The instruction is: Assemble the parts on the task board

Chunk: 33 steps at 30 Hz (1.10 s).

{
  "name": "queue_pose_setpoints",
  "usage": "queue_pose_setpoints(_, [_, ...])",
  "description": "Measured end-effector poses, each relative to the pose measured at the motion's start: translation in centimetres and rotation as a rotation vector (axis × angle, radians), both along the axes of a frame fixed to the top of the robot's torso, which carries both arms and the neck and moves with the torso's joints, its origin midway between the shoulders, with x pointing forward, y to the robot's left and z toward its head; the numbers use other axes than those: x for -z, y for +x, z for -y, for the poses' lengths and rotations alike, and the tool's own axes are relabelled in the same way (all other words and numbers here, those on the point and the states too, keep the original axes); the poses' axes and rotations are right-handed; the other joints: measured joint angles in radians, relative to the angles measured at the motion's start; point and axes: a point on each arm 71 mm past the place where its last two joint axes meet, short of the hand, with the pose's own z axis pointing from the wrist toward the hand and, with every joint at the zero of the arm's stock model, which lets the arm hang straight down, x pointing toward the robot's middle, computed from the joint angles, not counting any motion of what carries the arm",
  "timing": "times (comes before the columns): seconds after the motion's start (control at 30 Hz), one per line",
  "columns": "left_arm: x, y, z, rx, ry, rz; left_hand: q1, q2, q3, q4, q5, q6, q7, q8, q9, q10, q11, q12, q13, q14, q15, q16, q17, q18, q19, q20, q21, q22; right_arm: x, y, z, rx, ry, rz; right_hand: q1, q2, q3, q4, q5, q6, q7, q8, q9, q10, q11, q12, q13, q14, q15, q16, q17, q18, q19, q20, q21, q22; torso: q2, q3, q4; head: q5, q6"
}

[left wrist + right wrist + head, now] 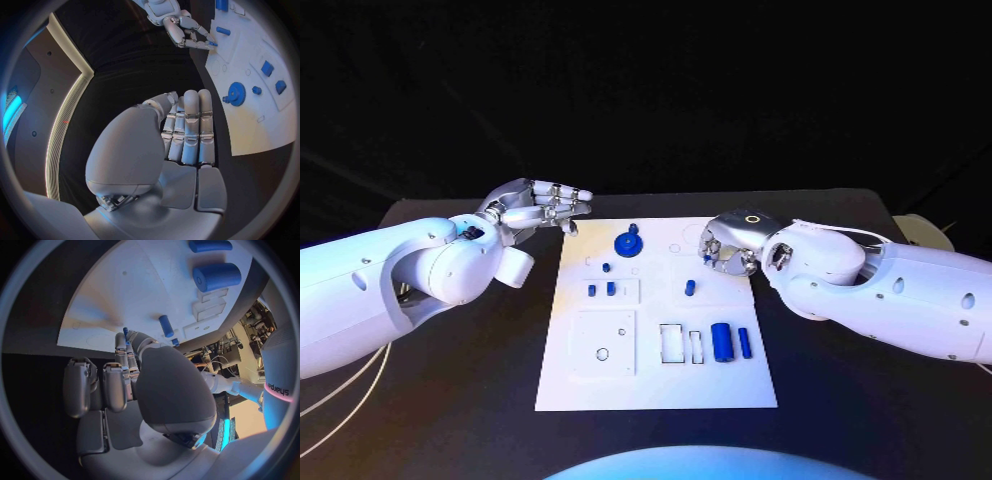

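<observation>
The white task board (pixel 661 385) lies mid-table. On it are a blue gear (pixel 629 243), two small blue blocks (pixel 600 290), a short blue peg (pixel 689 288), a thick blue cylinder (pixel 723 342) and a thinner one (pixel 744 343). My right hand (pixel 730 245) hovers at the board's far right edge, pinching a small blue pin (pixel 125 333) between thumb and a finger. My left hand (pixel 538 210) hangs off the board's far left corner with its fingers (pixel 190 130) drawn together, thumb against them, holding nothing. The gear (pixel 236 93) lies just beyond its fingertips.
The board has a square recess (pixel 606 342) and narrow slots (pixel 672 343) near the cylinders. Bare black table (pixel 459 400) lies on both sides of the board. White cables (pixel 329 390) trail off the table's left side.
</observation>
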Motion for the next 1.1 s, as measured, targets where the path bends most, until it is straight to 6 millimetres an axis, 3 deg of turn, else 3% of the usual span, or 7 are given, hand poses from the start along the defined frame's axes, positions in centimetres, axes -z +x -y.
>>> queue_pose_setpoints(0.27, [0.1, 0.1, 0.0, -0.001, 0.003, -0.004, 0.000, 0.000, -0.003, -0.008, 0.000, 0.000, 0.000, 0.000, -0.001, -0.003, 0.004, 0.000, 0.001, -0.003, 0.003, -0.006, -0.002, 0.000, -0.008, 0.003, 0.000, 0.000, -2.1, -1.2, -0.7, -0.036, 0.050, 0.033, -0.004, -0.004, 0.003, -0.003, -0.001, 0.002, -0.003, -0.002, 0.000, 0.004, -0.004, 0.000, -0.001, 0.000, 0.000, 0.004, 0.000, 0.000, 0.000, 0.000, 0.008, 0.000, 0.000, 0.0000, -0.0007, 0.007, 0.005])
queue_pose_setpoints(0.43, [0.1, 0.1, 0.1, 0.000, 0.003, -0.005, 0.000, 0.000, -0.003, -0.008, 0.000, 0.000, 0.000, 0.000, -0.002, -0.003, 0.004, 0.000, 0.001, -0.003, 0.003, -0.011, -0.003, 0.000, -0.009, 0.002, -0.004, -0.001, -3.0, -2.8, -2.5, -0.093, 0.094, 0.037, -0.005, -0.005, 0.009, -0.004, -0.001, 0.002, -0.003, -0.002, 0.000, 0.007, 0.000, -0.004, -0.001, 0.000, 0.000, 0.004, 0.000, 0.000, 0.005, -0.002, 0.015, 0.000, 0.000, 0.0001, -0.0005, 0.017, 0.006])
queue_pose_setpoints(0.7, [0.1, 0.2, 0.6, 0.009, 0.000, -0.005, 0.000, 0.000, 0.000, -0.011, 0.000, 0.000, 0.000, 0.000, -0.002, -0.003, 0.004, 0.004, 0.001, -0.007, 0.007, -0.011, -0.003, 0.000, -0.009, 0.002, -0.004, -0.001, -3.5, -5.1, -7.3, -0.215, 0.162, 0.018, -0.005, -0.005, 0.014, -0.009, 0.003, 0.002, -0.002, 0.000, 0.001, 0.007, 0.000, -0.004, -0.002, 0.000, 0.000, 0.004, 0.000, 0.000, 0.007, 0.000, 0.015, 0.000, 0.001, -0.0011, 0.0015, 0.052, 0.000])
queue_pose_setpoints(0.93, [0.2, 0.2, 1.2, 0.020, -0.002, -0.008, -0.004, 0.004, -0.003, -0.014, 0.000, -0.004, 0.004, 0.000, -0.002, -0.003, 0.004, 0.004, 0.001, -0.011, 0.003, -0.016, -0.006, 0.000, -0.013, 0.005, -0.004, -0.002, -1.8, -6.4, -10.0, -0.274, 0.193, -0.037, -0.011, -0.010, 0.019, -0.014, 0.008, 0.004, 0.000, 0.000, 0.002, 0.007, 0.000, -0.010, -0.003, 0.000, 0.000, 0.004, 0.000, 0.000, 0.007, 0.000, 0.020, 0.000, 0.002, -0.0019, 0.0020, 0.092, -0.016])
queue_pose_setpoints(1.1, [0.2, 0.2, 1.6, 0.028, -0.004, -0.010, -0.004, 0.004, -0.003, -0.014, 0.000, -0.004, 0.004, 0.000, -0.003, -0.003, 0.004, 0.004, 0.001, -0.011, 0.003, -0.016, -0.006, 0.000, -0.013, 0.005, -0.004, -0.002, 0.1, -7.1, -11.3, -0.294, 0.205, -0.085, -0.013, -0.008, 0.026, -0.015, 0.008, 0.004, 0.000, 0.000, 0.002, 0.007, 0.000, -0.010, -0.004, 0.000, 0.000, 0.004, 0.000, 0.000, 0.007, 0.000, 0.020, 0.000, 0.002, -0.0018, 0.0010, 0.111, -0.027])
